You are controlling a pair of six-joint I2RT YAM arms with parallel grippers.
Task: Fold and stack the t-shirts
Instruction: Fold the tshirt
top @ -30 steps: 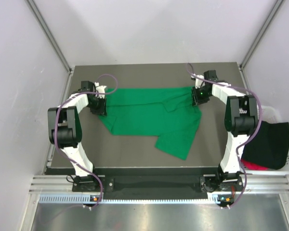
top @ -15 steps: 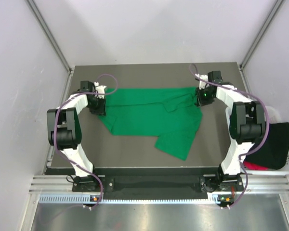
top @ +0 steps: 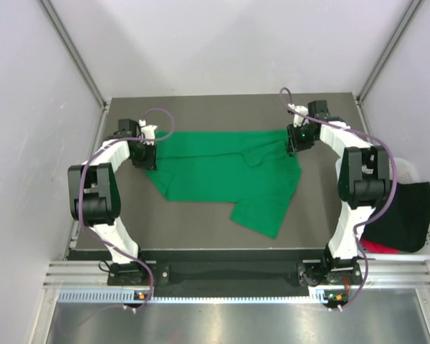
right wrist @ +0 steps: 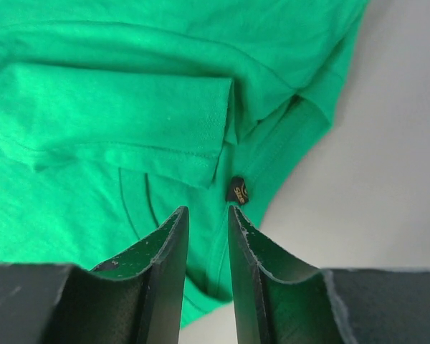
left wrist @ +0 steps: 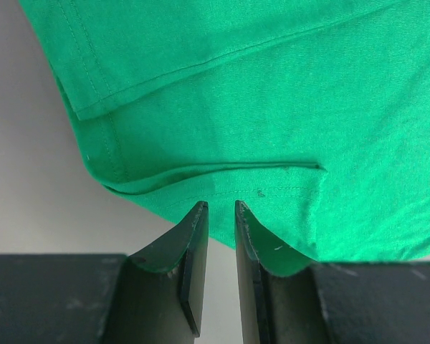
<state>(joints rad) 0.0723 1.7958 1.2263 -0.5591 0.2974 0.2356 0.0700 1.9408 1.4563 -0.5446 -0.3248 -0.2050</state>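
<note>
A bright green t-shirt [top: 222, 172] lies spread and partly folded on the dark table [top: 201, 222]. My left gripper [top: 147, 158] hovers at its left edge; in the left wrist view the jaws [left wrist: 220, 204] stand narrowly open with green cloth between their tips, and the green hem [left wrist: 222, 172] lies just past the tips. My right gripper [top: 296, 145] is at the shirt's right top corner, open [right wrist: 207, 209] over the collar, near a small black label [right wrist: 237, 190]. A black t-shirt [top: 405, 215] and a red one [top: 376, 247] lie bunched at the right.
A white basket [top: 408, 166] at the table's right edge holds the black and red shirts. Grey walls with metal corner posts [top: 79, 57] enclose the table on three sides. A metal rail [top: 222, 276] runs along the near edge by the arm bases.
My right gripper drifted out to the right and back over the shirt's corner while its jaws widened slightly. The left gripper and the green shirt stayed put.
</note>
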